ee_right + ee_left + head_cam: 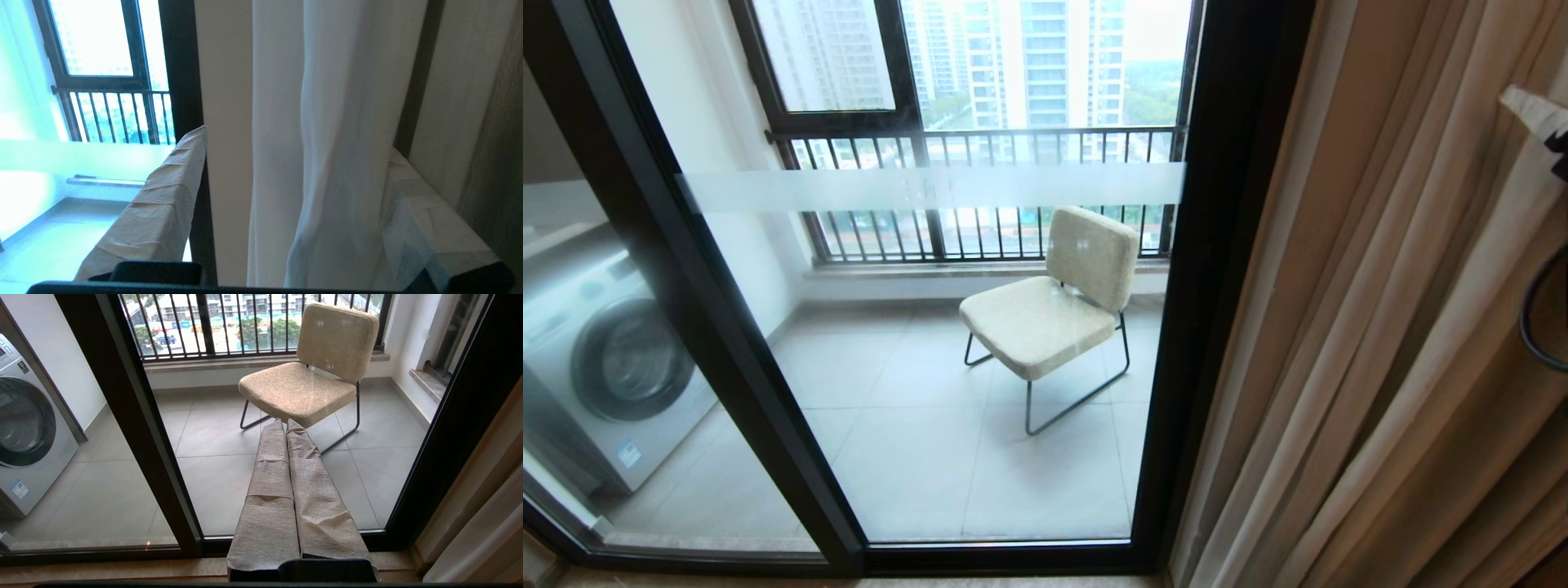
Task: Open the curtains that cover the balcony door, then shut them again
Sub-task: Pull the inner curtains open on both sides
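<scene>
Standing clear: balcony door (947,327), glass uncovered between its black frame posts.
Curtains (1380,327): bunched at the door's right edge, hiding the right post's far side.
Right gripper (294,196): fingers spread wide, sheer white fold hanging between them.
Left gripper (286,428): fingers pressed together, empty, pointing at the glass.
Beyond the glass: chair (1054,310), washing machine (605,359), railing (980,196).

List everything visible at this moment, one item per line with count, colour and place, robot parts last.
curtains: two layers, beige and sheer white, gathered right of the glass
balcony door: one, black frame, frosted band, uncovered
chair: one, cream, on the balcony
washing machine: one, silver, balcony left
railing: one, black, under the window
left gripper: one, tape-wrapped, shut, low before the door
right gripper: one, tape-wrapped, open, fingers either side of the sheer curtain
</scene>
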Robot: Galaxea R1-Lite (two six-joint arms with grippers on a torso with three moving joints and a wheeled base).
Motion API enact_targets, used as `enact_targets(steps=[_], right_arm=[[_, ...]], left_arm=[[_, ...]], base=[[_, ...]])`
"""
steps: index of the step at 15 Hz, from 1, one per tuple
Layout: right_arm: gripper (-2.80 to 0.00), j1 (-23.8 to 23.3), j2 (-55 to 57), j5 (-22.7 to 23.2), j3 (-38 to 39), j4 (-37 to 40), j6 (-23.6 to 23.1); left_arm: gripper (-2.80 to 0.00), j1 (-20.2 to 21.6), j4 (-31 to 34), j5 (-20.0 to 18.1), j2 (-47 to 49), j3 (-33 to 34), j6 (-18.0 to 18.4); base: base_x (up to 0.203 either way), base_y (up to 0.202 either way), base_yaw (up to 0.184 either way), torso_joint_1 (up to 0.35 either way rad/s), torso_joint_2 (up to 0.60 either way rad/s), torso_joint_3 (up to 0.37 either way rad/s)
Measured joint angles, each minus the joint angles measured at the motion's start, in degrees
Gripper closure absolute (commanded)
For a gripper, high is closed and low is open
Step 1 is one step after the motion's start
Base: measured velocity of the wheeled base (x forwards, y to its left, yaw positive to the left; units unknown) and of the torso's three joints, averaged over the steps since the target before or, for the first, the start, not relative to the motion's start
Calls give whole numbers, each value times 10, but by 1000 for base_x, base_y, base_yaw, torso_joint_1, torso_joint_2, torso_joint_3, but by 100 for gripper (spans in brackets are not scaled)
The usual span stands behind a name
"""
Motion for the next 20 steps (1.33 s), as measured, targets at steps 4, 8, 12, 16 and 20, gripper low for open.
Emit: enact_targets(steps=[4, 8, 12, 16, 20], right_arm=[[-280, -2, -91, -1, 112, 2, 0], [-280, -2, -169, -1, 190, 6, -1], [-280, -2, -210, 0, 218, 8, -2], [0, -2, -236, 0, 231, 8, -9], [0, -2, -260, 0, 245, 11, -9]], left_arm=[[0, 0, 0, 0, 0, 0, 0], [0, 0, 0, 0, 0, 0, 0], [0, 0, 0, 0, 0, 0, 0], [0, 0, 0, 0, 0, 0, 0], [0, 0, 0, 0, 0, 0, 0]], base=[[0, 0, 0, 0, 0, 0], [0, 0, 0, 0, 0, 0], [0, 0, 0, 0, 0, 0], [0, 0, 0, 0, 0, 0], [0, 0, 0, 0, 0, 0]])
